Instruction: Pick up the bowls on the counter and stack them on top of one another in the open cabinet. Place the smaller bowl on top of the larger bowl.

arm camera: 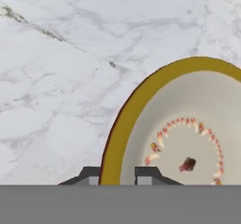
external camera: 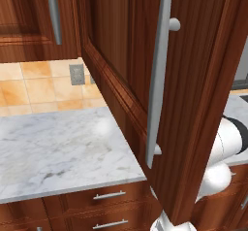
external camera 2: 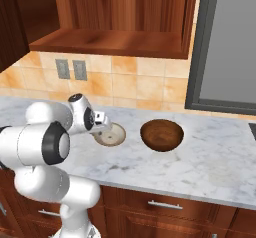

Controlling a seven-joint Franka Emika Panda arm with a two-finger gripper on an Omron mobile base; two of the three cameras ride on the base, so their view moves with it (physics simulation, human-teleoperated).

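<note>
A small cream bowl point(external camera 2: 111, 134) with a yellow rim and a painted ring inside sits on the white marble counter point(external camera 2: 210, 157). My gripper point(external camera 2: 102, 125) reaches down at its left edge. In the hand view the two dark fingertips point(arm camera: 89, 174) straddle the cream bowl's point(arm camera: 188, 124) yellow rim, one outside and one inside, with my gripper point(arm camera: 118, 175) open around it. A larger brown wooden bowl point(external camera 2: 161, 134) stands just to the right, apart from it. The open cabinet point(external camera 2: 110, 41) hangs above the counter, and its door point(external camera: 193, 79) with a long silver handle point(external camera: 157, 79) swings out.
The open door blocks most of the right half of the left base view. A grey appliance panel point(external camera 2: 230, 47) stands at the back right. Outlets point(external camera 2: 70, 69) sit on the tiled wall. Drawers with short handles point(external camera 2: 165, 204) run under the counter point(external camera: 58, 147).
</note>
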